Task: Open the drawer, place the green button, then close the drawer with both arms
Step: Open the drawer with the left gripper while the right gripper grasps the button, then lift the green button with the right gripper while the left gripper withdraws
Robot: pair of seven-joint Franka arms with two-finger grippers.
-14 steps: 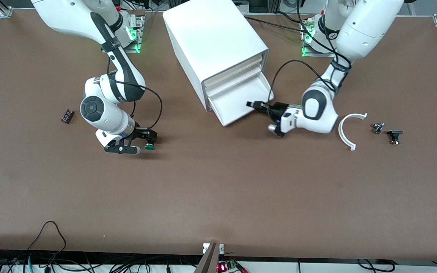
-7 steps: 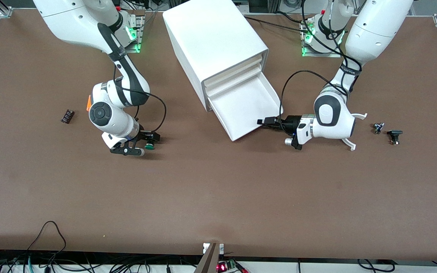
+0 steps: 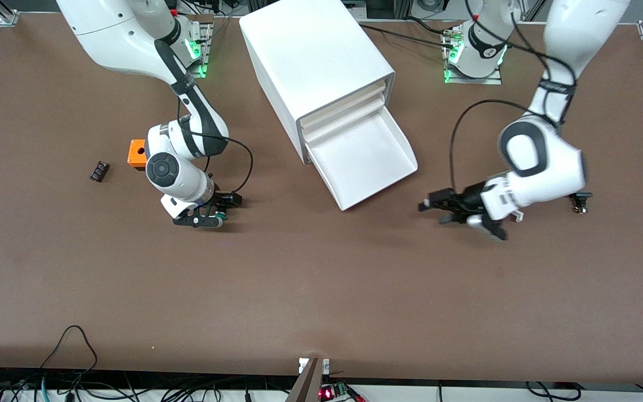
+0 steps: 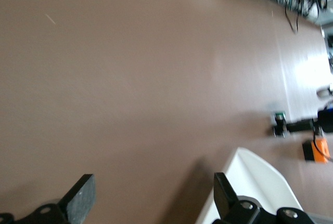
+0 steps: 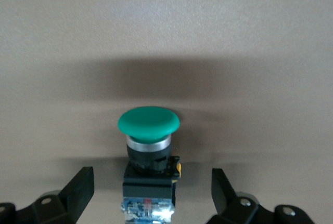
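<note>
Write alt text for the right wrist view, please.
A green-capped button lies on its side on the brown table, centred between the two open fingers of the right end effector, which have not closed on it. Its black body is next to a silver collar; nothing else is in view.

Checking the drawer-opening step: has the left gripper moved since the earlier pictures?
Yes. The left gripper, open, has left the drawer front and now hangs over bare table toward the left arm's end, apart from the fixed cabinet.

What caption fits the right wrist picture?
Right gripper open around the green-capped button lying on its side on the brown table.
</note>
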